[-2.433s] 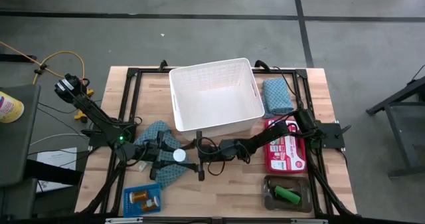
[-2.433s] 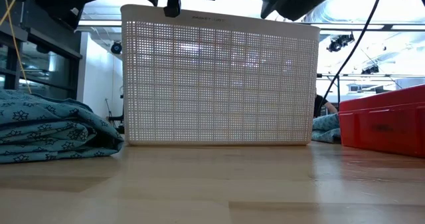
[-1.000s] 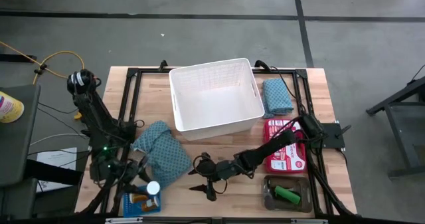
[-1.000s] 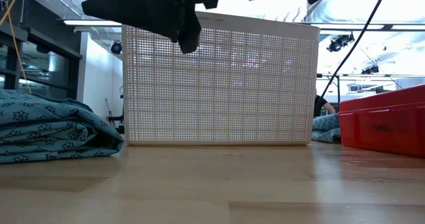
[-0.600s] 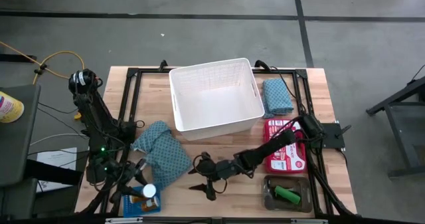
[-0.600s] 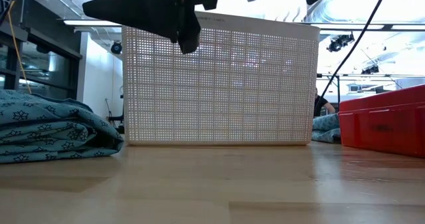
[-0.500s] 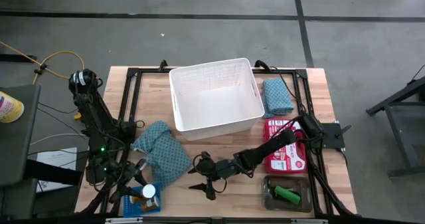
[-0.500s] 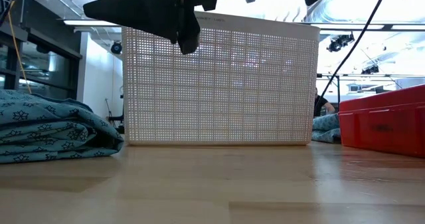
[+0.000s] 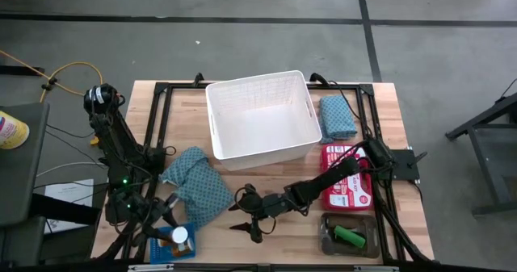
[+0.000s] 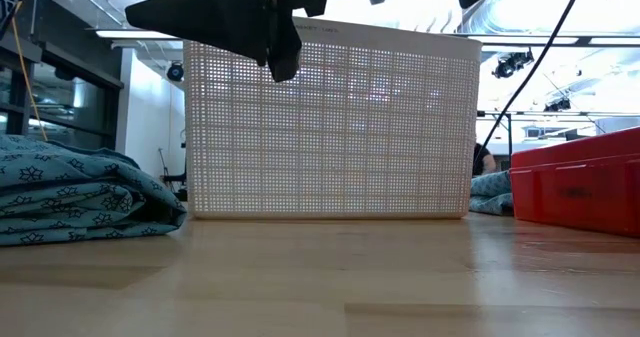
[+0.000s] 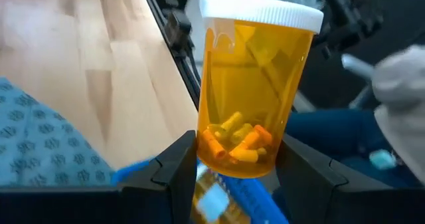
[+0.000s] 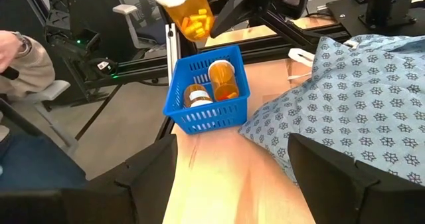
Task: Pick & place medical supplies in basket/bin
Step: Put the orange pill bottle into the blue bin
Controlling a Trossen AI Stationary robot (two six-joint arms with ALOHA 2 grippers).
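Note:
My left gripper (image 9: 166,232) is shut on an orange pill bottle (image 11: 252,84) with a white cap (image 9: 181,235), above the blue mesh tray (image 12: 209,104) at the table's near left corner. Two more bottles (image 12: 212,84) lie in that tray. My right gripper (image 9: 245,215) hovers open and empty over the table's near middle, right of a teal patterned cloth (image 9: 198,191) that lies crumpled on the table. The white lattice basket (image 9: 258,115) stands at the far middle. A second folded teal cloth (image 9: 338,116) lies to its right. My left gripper pinches the bottle's lower body, near its base (image 11: 239,161), between its two fingers (image 11: 174,167). The capped end (image 11: 262,11) points away from the gripper. The bottle is lifted clear, tilted, over the blue tray (image 12: 182,8).
A red box (image 9: 347,179) stands at the right. A grey see-through tray (image 9: 327,240) at the near right holds a green piece (image 9: 350,237) and a dark one. A person's sleeve and hand (image 12: 20,51) show beyond the table's near side.
My left gripper has carried the pill bottle a little toward the table's near edge, so that it now hangs over the blue tray. It stays shut on the bottle.

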